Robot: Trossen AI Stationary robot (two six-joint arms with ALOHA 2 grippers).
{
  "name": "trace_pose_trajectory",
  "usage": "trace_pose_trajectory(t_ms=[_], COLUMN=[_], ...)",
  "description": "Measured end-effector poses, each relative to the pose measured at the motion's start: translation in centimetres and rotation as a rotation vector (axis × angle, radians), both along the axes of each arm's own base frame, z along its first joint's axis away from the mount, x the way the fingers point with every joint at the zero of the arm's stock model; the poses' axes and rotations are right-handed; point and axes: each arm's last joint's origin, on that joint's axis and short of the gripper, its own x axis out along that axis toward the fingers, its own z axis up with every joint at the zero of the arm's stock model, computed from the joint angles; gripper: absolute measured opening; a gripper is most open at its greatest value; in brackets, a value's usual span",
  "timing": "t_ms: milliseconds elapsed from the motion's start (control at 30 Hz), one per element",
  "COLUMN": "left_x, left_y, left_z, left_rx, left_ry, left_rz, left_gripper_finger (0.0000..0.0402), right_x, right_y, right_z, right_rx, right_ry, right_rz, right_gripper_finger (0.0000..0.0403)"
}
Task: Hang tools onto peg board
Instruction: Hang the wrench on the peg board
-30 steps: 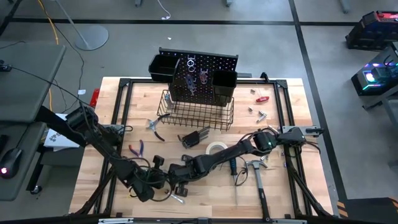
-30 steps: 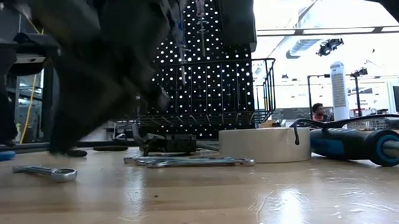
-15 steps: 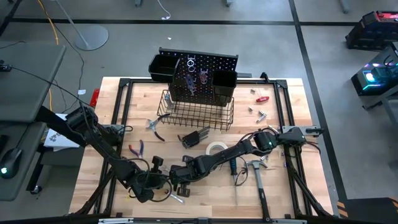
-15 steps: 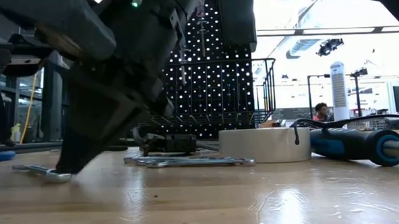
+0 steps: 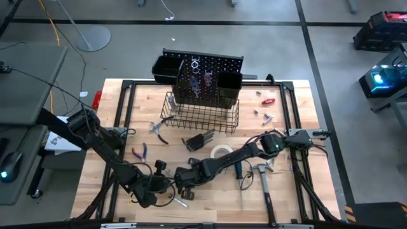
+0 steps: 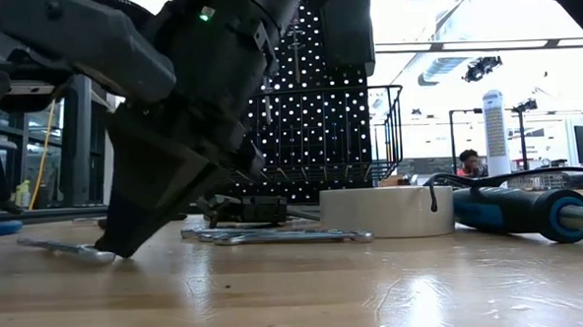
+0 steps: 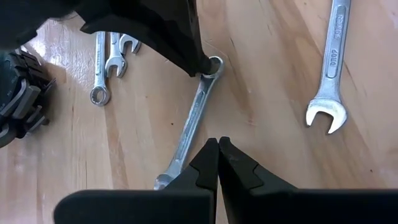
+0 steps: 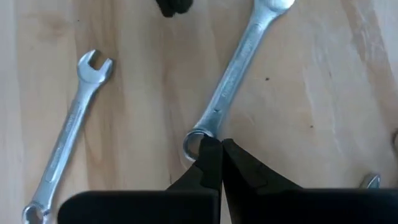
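The right gripper (image 8: 221,149), fingers pressed together, tips into the ring end of a silver wrench (image 8: 233,71) at the table's six o'clock; the left gripper (image 7: 217,149), likewise closed, hovers near its other end. Most tools lie unhung; the peg board (image 5: 206,79) stands at twelve o'clock.

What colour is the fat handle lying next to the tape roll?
Blue, with a black end. The screwdriver handle beside the tape roll shows best in the low view.
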Motion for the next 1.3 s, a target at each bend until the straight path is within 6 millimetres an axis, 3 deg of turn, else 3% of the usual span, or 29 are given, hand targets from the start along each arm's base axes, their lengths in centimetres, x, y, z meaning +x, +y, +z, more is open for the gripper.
trace_pose_trajectory(t_ms=[200, 400, 700, 833, 1000, 1100, 1300], left_x=[0.0, 0.2, 0.3, -0.3, -0.4, -0.5, 1.0], left_y=[0.0, 0.2, 0.5, 0.6, 1.6, 2.4, 3.2], left_z=[0.0, 0.0, -0.2, 0.9, 5.2, 6.8, 5.7], left_rx=[0.054, 0.134, 0.054, -0.023, -0.17, -0.196, -0.102], left_ry=[0.009, 0.015, 0.071, 0.155, 0.099, 0.051, 0.075], left_rz=[-0.069, -0.148, -0.112, -0.184, -0.23, -0.249, -0.388], left_gripper_finger=[0.0, 0.0, 0.0005, 0.0022, 0.0056, 0.0084, 0.0142], right_x=[-0.6, -0.7, -0.7, -0.9, -2.5, -3.6, -6.4], right_y=[0.1, 0.3, 0.2, -0.2, -0.6, -0.4, 2.1], right_z=[-1.6, -1.8, -1.8, -0.7, 1.7, 3.2, 4.2], right_rx=[0.026, 0.043, 0.049, 0.053, 0.008, -0.016, -0.048], right_ry=[0.027, 0.03, 0.034, 0.046, 0.129, 0.177, 0.299], right_rz=[-0.041, -0.062, -0.06, -0.032, 0.012, 0.021, -0.022], right_gripper_finger=[0.0, 0.0, 0.0, 0.0, 0.0, 0.0, 0.0])
